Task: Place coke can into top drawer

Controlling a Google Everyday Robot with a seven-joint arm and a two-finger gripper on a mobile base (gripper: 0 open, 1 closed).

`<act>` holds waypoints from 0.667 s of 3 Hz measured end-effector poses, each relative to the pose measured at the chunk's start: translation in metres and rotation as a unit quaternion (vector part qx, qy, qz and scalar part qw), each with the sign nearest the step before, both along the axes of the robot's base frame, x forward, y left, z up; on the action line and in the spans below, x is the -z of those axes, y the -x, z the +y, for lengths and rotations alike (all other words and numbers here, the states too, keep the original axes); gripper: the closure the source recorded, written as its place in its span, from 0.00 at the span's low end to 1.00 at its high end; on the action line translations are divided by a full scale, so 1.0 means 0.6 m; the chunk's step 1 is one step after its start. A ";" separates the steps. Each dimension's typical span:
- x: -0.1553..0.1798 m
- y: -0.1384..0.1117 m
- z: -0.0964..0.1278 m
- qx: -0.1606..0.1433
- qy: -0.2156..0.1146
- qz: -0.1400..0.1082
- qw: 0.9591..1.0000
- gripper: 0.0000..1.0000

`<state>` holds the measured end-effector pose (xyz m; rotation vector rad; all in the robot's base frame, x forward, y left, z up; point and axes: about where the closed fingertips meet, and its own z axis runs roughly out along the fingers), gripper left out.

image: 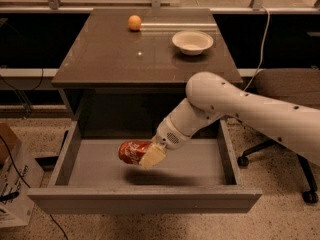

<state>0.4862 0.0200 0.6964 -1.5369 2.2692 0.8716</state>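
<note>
The top drawer (pixel 90 170) is pulled wide open below the brown cabinet top, showing its flat grey bottom. My gripper (pixel 148 155) is starting to open around the red coke can (pixel 132 151), which lies on its side. The can hangs a little above the drawer floor, over its middle left, with a shadow beneath it. The white arm reaches in from the right.
On the cabinet top (pixel 115 59) an orange fruit (pixel 134 22) sits at the back and a white bowl (pixel 192 41) at the right. An office chair (pixel 285 89) stands right of the cabinet. A cardboard box (pixel 12 184) and cables lie on the floor at the left.
</note>
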 end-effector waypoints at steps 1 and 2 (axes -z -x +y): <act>0.078 -0.036 -0.010 0.023 0.003 0.004 1.000 0.53; 0.075 -0.032 -0.008 0.021 0.003 0.005 1.000 0.29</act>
